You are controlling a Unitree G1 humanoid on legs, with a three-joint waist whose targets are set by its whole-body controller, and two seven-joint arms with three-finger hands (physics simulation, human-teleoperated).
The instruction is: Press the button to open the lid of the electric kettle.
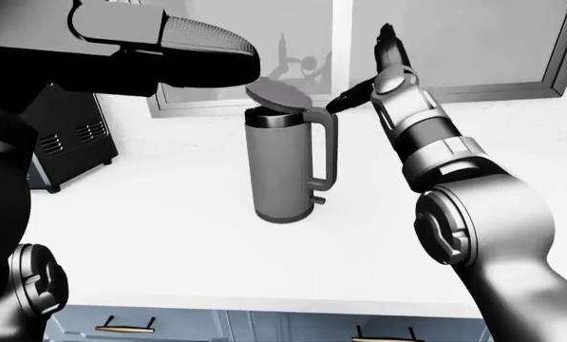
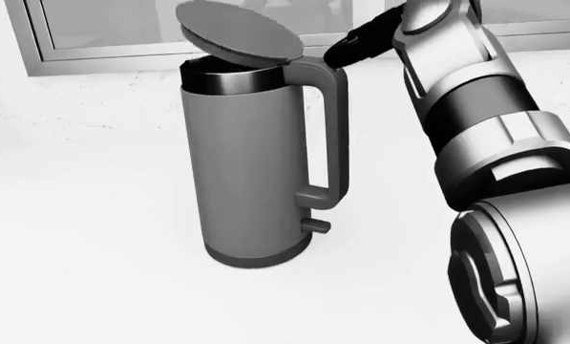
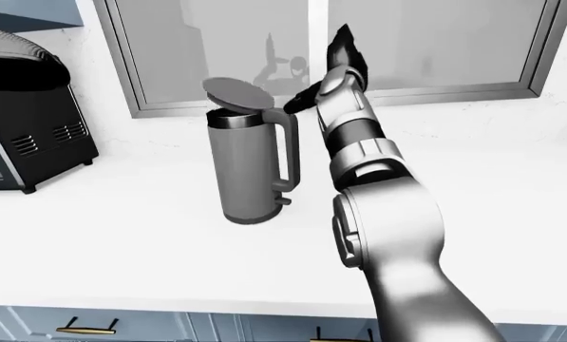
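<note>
Kettle (image 2: 251, 165) upright mid-bench, lid (image 2: 239, 32) tilted up. Right hand (image 1: 373, 68) open, one finger at handle top, seemingly touching. Rigid, smooth, probably tippy; best pressed straight down there.

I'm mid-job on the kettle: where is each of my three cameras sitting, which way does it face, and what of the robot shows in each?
Head view: close, looking down at the kettle with its lid raised; right forearm at right.
Left-eye view: head-mounted, facing counter and window; dark left arm top left, right hand by the handle.
Right-eye view: same direction, shifted; only the right arm.
All share kettle and right arm.
</note>
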